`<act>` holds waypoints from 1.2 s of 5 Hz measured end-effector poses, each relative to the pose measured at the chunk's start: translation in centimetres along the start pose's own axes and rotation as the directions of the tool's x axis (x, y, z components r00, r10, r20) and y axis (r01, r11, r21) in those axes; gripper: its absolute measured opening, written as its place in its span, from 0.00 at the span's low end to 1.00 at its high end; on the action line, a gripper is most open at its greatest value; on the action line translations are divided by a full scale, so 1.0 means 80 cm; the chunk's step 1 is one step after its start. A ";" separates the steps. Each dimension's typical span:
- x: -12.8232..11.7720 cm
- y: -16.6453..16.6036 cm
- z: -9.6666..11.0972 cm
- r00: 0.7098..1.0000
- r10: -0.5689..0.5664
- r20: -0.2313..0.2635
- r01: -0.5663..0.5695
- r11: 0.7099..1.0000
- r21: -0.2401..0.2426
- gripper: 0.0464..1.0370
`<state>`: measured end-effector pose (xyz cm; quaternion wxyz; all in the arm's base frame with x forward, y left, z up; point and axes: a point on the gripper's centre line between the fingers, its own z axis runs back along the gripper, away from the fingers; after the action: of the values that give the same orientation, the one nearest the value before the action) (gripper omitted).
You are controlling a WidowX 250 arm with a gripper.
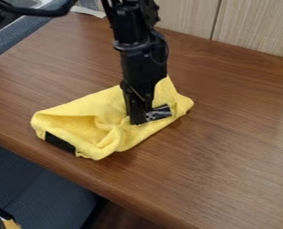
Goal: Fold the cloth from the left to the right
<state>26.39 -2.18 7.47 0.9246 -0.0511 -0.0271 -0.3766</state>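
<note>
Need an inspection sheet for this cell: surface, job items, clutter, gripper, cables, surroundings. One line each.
Surface: brown wood-grain table, cloth lying on it.
Job items: yellow cloth, rumpled, partly bunched; black patch at its near left edge.
Clutter: pale item at the table's far left edge, identity unclear.
Gripper: black gripper down at the cloth, toward its right side.
Cables: black cable across the upper left corner.
Surroundings: light wood-grain panel behind the table.
</note>
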 end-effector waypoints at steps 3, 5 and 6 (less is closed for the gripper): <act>-0.006 0.000 0.014 1.000 -0.010 -0.012 0.010 1.000 0.028 0.78; -0.003 -0.005 0.053 0.999 -0.014 0.047 0.011 0.999 0.053 0.97; 0.004 -0.004 0.072 0.996 -0.019 0.083 0.013 0.997 0.075 0.96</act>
<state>26.30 -1.97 13.27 0.9208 -0.0320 -0.0800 -0.3803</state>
